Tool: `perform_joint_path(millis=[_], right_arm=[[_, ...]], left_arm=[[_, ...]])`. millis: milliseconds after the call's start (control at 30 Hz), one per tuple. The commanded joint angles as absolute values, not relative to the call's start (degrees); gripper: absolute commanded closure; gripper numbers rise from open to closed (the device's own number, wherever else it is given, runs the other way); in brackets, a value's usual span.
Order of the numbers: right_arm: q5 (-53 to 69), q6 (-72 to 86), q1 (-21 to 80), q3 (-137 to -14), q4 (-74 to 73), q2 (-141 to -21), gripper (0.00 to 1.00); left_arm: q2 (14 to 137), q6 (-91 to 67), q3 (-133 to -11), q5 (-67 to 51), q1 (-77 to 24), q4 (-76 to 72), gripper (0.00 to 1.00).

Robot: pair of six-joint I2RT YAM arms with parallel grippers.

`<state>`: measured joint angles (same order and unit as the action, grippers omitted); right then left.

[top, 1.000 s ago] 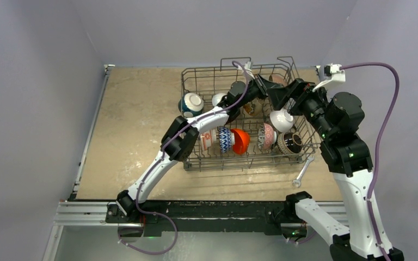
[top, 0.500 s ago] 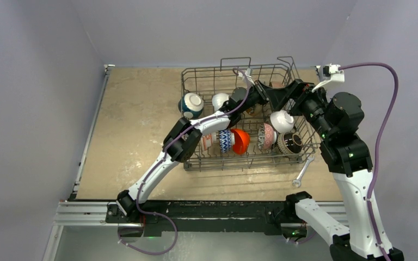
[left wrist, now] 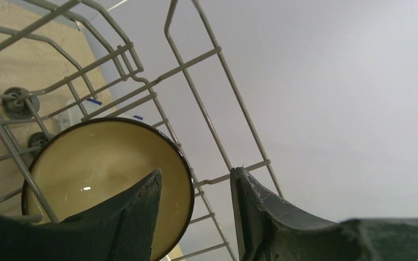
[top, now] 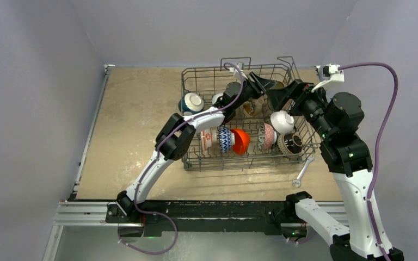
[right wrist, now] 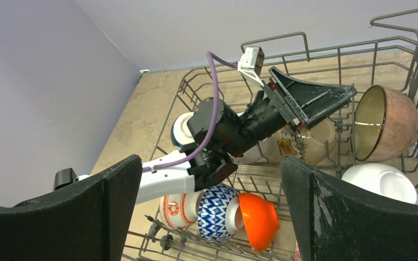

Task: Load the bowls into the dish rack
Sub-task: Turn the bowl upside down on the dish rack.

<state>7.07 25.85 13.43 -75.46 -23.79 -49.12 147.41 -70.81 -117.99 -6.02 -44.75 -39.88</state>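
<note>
The dark wire dish rack (top: 196,163) holds several bowls. A brown bowl with a cream inside (left wrist: 103,174) stands on edge at the far right corner (right wrist: 392,122). My left gripper (left wrist: 196,187) is open and empty just beside its rim, above the rack (top: 260,83); in the right wrist view it (right wrist: 311,100) points at that bowl. My right gripper (right wrist: 211,160) is open and empty, above the rack's right side (top: 281,97). Below lie an orange bowl (right wrist: 258,215), a blue-patterned bowl (right wrist: 217,212), a red-patterned bowl (right wrist: 177,209), a white bowl (right wrist: 381,182) and a flowered bowl (right wrist: 307,142).
A teal bowl (top: 191,103), a dark ribbed bowl (top: 290,144) and another red-patterned bowl (top: 266,136) also sit in the rack. A metal wrench (top: 303,171) lies on the tan table (top: 136,125) off the rack's near right corner. Raised handle loops (top: 235,61) stand at the rack's far side.
My left arm's elbow has swung left and its gripper has moved only slightly. The right arm has barely moved.
</note>
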Motion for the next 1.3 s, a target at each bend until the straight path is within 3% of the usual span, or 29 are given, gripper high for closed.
perform_joint_path(millis=[0,367,567,733,1267], right_arm=[[7.9,24.8,13.3,-75.3,-22.6,-48.8,0.01],[7.3,24.7,13.3,-75.7,-22.4,-48.8,0.01],[7.1,24.4,13.3,-76.2,-22.7,-48.9,0.01],[7.1,24.4,13.3,-76.1,-22.9,-48.7,0.01],[7.3,23.9,13.3,-76.3,-23.4,-49.0,0.01]], left_arm=[[142.1,-68.3,-116.9,-5.1,-44.5,-41.9,0.52],[140.9,-48.5,-124.1,-11.7,-46.5,-32.5,0.53],[138.5,-30.3,-125.9,-5.4,-50.5,-21.8,0.55],[140.3,-20.5,-130.8,0.6,-53.5,-15.9,0.65],[148.7,-13.2,-140.8,8.6,-55.0,-10.9,0.69]])
